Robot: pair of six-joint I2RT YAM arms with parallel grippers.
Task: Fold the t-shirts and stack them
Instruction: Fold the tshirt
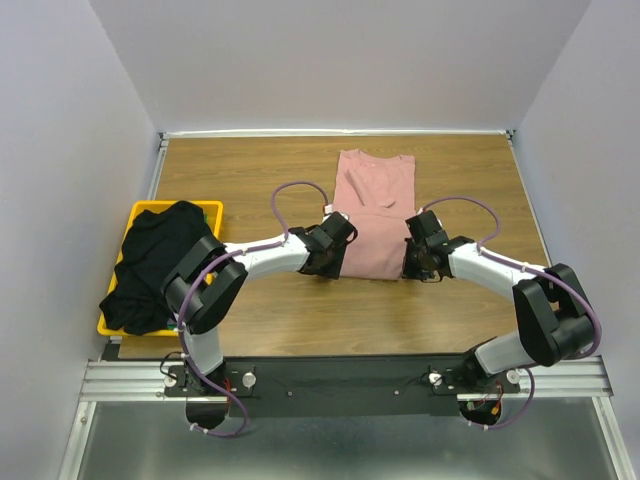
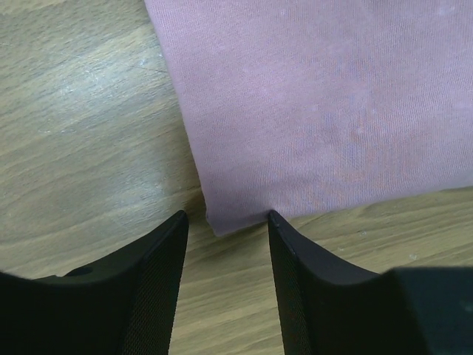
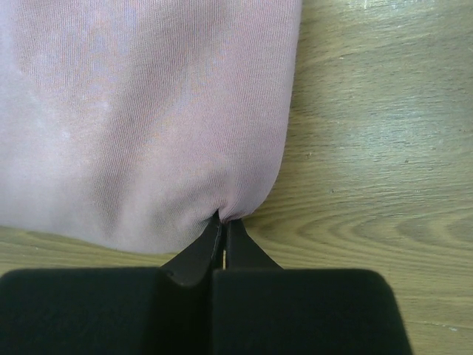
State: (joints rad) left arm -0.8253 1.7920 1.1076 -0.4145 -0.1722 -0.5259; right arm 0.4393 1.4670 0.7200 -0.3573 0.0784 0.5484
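A dusty-pink t-shirt (image 1: 372,215), soft knit cloth folded lengthwise into a long narrow rectangle, lies flat on the brown wood-grain worktop (image 1: 250,180). Its collar end points away from the arm bases and its straight hem end is nearest them. Everything else is placed from this shirt.

At the shirt's near-left corner are the left fingers (image 1: 328,262), black and wedge-shaped. In the left wrist view they (image 2: 159,274) stand partly apart, one on either side of the corner. The point of the cloth sits in the gap between the tips. The tip on the shirt's side is right at the hem edge, and the other tip rests on bare wood just beside the shirt's folded long edge. No cloth is pinched there.

At the shirt's near-right corner are the right fingers (image 1: 415,265). In the right wrist view they (image 3: 196,259) are pressed together with a small bit of the rounded corner caught between the tips. The cloth gathers into fine puckers running up from the pinch. The rest of the hem on that side lies flat on the wood.

Well to the left of the pink shirt, near the worktop's edge, sits a yellow plastic basket (image 1: 212,208). A plain black t-shirt (image 1: 150,270) is heaped in it, crumpled and unfolded. It covers most of the basket and spills over the rim on the side nearest the arm bases.
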